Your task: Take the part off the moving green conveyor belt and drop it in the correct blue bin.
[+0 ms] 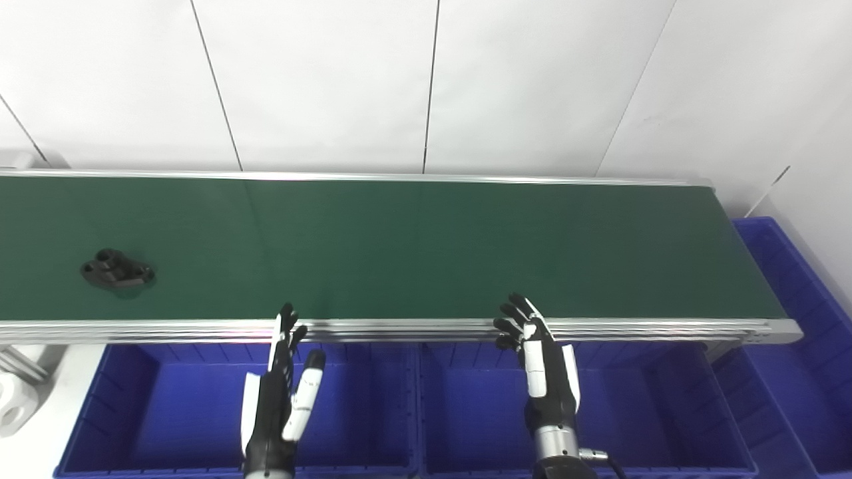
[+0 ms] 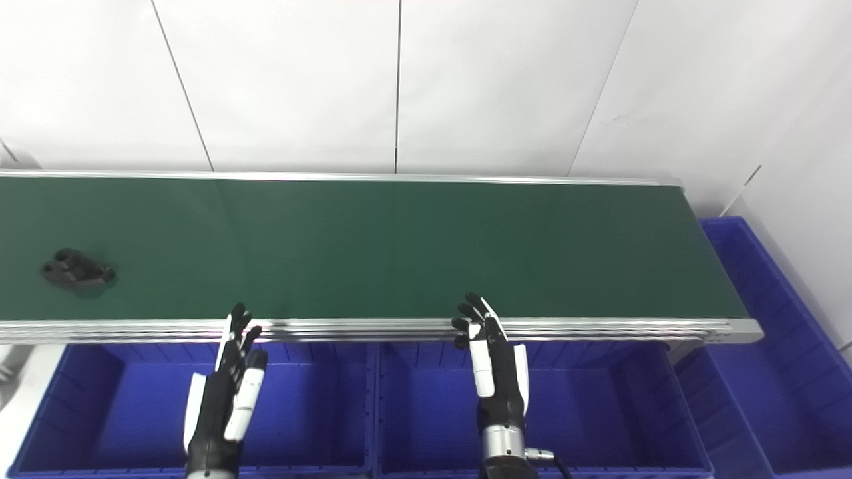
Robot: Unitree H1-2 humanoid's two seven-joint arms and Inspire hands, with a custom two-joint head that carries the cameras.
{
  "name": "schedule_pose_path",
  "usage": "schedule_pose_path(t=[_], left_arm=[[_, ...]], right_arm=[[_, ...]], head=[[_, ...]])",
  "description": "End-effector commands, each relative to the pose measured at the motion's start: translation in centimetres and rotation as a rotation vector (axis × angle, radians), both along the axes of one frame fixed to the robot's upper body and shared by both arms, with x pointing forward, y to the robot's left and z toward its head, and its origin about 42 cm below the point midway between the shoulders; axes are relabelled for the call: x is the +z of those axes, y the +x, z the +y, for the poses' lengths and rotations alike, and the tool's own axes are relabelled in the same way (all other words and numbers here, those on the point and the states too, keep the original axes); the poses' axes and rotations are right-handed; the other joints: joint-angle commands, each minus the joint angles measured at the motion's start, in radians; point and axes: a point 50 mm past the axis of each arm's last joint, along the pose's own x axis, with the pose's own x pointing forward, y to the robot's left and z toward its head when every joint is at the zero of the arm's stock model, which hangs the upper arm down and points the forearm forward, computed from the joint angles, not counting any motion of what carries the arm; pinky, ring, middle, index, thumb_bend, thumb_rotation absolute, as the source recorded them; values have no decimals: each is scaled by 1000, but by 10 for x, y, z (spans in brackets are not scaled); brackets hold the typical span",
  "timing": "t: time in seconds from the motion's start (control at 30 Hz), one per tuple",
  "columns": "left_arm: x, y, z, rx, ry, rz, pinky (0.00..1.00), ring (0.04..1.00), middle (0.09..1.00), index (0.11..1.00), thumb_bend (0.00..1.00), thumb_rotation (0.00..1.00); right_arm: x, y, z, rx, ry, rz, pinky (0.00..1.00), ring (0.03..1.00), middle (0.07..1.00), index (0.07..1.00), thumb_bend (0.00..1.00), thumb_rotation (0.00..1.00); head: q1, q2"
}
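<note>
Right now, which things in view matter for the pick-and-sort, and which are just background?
Job:
black part
green conveyor belt
blue bins below the belt's near edge
left hand, open
right hand, open

Background:
blue bin past the belt's right end
white wall panels

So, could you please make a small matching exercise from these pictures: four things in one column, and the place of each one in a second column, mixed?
Things:
1. black part
2. left hand
3. right hand
4. side bin

Places:
A. beyond the belt's right end
B. on the green belt, far left
C. over the left front bin, fingers apart
D. over the middle front bin, fingertips at the belt's near rail

Pairs: 1-B, 2-C, 3-D, 4-A
</note>
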Motion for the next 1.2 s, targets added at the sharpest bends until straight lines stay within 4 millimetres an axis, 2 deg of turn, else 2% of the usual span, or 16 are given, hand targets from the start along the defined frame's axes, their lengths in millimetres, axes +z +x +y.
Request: schedule_pose_path(t=[0.0,0.17,0.23,0.37,0.6,0.67,0.8,1.17], left_arm=[[9,6,1,-35,3,-64,995,942,946,1000,433,979],[8,13,7,-61,-27,-52,955,936,963,1000,460,965],[7,14,8,-63,-36,-43,971,944,968,1000,492,960],[6,13,6,-62,-37,-37,962,938,966,1000,483,953],[4,6,1,-27,-69,10,996,945,959,1000,538,964],[5,5,0,-20,-75,18,1000,958,973,1000,490,985],[7,2,-3,2,-99,45,1000,965,986,1000,469,992],[16,-12,-12,32,-163,75,1000,986,1000,1000,435,1000]], right_arm=[[12,4,8,-3,4,-88,788,805,847,875,911,1000],[14,-8,20,-45,39,-83,806,823,872,888,877,1000],[16,-13,21,-61,49,-84,837,844,890,905,902,1000],[17,-20,17,-94,49,-87,861,864,898,910,931,1000],[25,-38,14,-132,73,-114,926,926,936,933,903,1000],[28,-43,15,-131,93,-118,930,924,929,928,878,1000],[29,-53,22,-107,86,-113,943,930,925,922,888,1000],[19,-50,14,-75,13,-103,964,952,943,943,893,1000]], head=[[-24,3],[-69,-3],[-69,-1],[-60,-2],[-46,-3],[-43,-2],[-42,-4],[-17,-5]])
